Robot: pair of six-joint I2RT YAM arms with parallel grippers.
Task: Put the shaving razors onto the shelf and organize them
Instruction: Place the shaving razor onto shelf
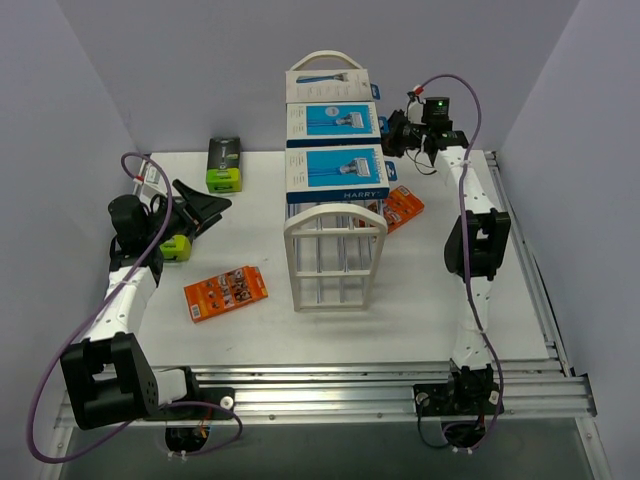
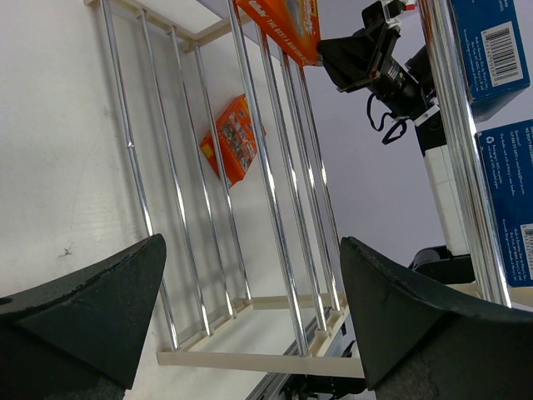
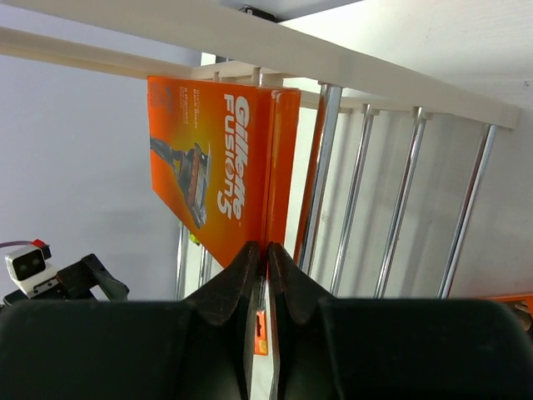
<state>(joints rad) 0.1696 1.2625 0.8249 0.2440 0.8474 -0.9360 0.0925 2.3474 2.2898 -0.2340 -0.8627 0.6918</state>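
We saw the right gripper (image 3: pixel 266 254) at the upper right of the overhead view, pressed together on the bottom edge of an orange Gillette box (image 3: pixel 218 171). That box stood upright beside the shelf (image 1: pixel 335 250) bars (its printed face turned left in the wrist view). The left gripper (image 1: pixel 200 208) was spread wide at the left, high over the worktop (image 1: pixel 300 340). Two blue boxes (image 1: pixel 337 175) and a white one lay in a row on the shelf's top tier. A second orange box (image 1: pixel 225 292) lay on the worktop at lower left. A third orange box (image 1: pixel 405 208) lay just right of the shelf, and a green box (image 1: pixel 224 164) sat at upper left.
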